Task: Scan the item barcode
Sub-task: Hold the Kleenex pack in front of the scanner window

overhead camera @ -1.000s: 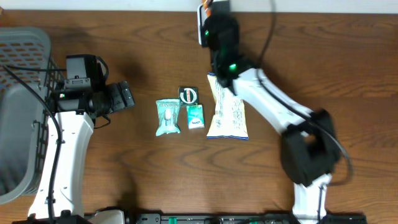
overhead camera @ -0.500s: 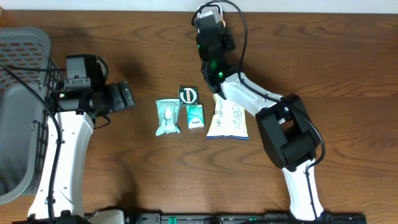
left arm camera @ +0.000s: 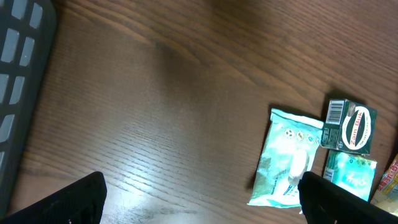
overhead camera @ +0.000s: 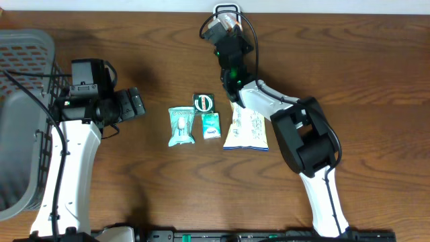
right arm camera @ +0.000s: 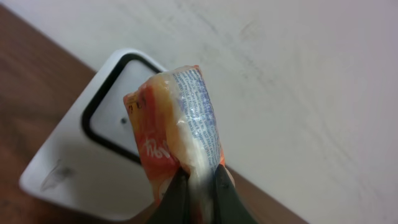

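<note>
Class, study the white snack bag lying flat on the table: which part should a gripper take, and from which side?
Probably pinch the white snack bag by its near end, from above on the robot's side. It lies flat; the right arm overhangs its far end and the teal packet crowds one long edge.

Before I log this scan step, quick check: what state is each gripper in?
Left gripper: open, holding nothing.
Right gripper: closed on an orange snack packet.
</note>
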`<state>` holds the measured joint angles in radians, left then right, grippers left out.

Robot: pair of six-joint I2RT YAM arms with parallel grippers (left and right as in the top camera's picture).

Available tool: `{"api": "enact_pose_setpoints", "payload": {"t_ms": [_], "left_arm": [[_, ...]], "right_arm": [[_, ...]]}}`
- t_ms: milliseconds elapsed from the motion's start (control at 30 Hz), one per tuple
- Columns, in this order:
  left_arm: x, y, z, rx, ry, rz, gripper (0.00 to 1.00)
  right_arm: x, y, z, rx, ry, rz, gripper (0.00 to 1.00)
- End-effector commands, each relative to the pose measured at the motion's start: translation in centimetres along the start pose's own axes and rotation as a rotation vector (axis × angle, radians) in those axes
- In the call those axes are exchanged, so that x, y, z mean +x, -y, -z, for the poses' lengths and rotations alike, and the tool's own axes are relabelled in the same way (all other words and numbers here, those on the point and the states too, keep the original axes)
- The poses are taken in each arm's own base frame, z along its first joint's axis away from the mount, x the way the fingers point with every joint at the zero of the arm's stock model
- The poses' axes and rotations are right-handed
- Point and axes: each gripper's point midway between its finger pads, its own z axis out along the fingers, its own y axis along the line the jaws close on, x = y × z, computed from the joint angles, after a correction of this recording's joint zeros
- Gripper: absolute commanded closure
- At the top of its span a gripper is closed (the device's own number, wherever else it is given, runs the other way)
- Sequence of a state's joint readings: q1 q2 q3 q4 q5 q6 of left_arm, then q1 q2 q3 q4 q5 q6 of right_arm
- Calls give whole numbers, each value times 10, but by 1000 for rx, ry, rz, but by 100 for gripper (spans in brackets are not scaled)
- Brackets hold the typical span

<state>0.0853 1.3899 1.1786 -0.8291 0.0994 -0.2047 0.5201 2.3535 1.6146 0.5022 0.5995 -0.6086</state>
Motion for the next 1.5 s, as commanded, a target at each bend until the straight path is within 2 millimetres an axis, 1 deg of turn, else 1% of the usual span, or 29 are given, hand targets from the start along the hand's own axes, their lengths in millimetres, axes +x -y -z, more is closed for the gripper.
{"api": "enact_pose_setpoints", "payload": {"t_ms": [0,100,233,300,467,600,667,733,767,833,900,967,1033,1100,1133,1233,1300,1333,1400,1433,1467], "left_arm": [[-3,-1,1,-2,6,-10,2],[-3,-1,1,-2,6,-10,2],[-3,-1,1,-2,6,-10,2],[-3,-1,1,-2,6,-10,2],[-3,-1,1,-2,6,-10,2],[-3,-1,1,-2,6,-10,2],[-3,-1,1,-2,6,-10,2],[-3,-1,1,-2,6,-10,2],[-3,-1,1,-2,6,-10,2],[-3,-1,1,-2,6,-10,2],[-3,-1,1,-2,6,-10,2],[-3,-1,1,-2,6,-10,2],[-3,-1,1,-2,6,-10,2],[-3,-1,1,-2,6,-10,2],[-3,-1,1,-2,6,-10,2],[-3,-1,1,-2,6,-10,2],[-3,-1,1,-2,6,-10,2],[-3,-1,1,-2,6,-10,2],[-3,-1,1,-2,6,-10,2],[-3,-1,1,-2,6,-10,2],[-3,-1,1,-2,6,-10,2]], "right_arm": [[1,4,-6,-7,15,13,99],[1,-1,-6,-30,23,14,99],[-5,-9,-6,-76,58,15,99],[-5,-8,-6,-75,59,13,99],[0,-14,-7,-114,47,-13,99],[5,-8,-11,-105,33,-137,99],[8,-4,-13,-100,24,-164,99],[8,4,-14,-67,18,-193,99],[6,11,-15,-31,10,-216,99],[-6,17,-13,3,9,-226,99],[-25,20,-12,1,0,-216,99],[-52,22,-10,-62,-14,-215,99],[-70,25,-8,-121,-20,-267,99],[-82,33,-8,-184,-35,-356,99],[-81,34,-8,-190,-39,-372,99],[-70,34,-11,-204,-75,-424,99],[-61,25,-15,-240,-95,-412,99],[-55,16,-17,-263,-100,-381,99],[-46,5,-21,-273,-106,-319,99],[-38,-6,-24,-275,-118,-271,99],[-29,-12,-26,-266,-136,-254,99]]}}
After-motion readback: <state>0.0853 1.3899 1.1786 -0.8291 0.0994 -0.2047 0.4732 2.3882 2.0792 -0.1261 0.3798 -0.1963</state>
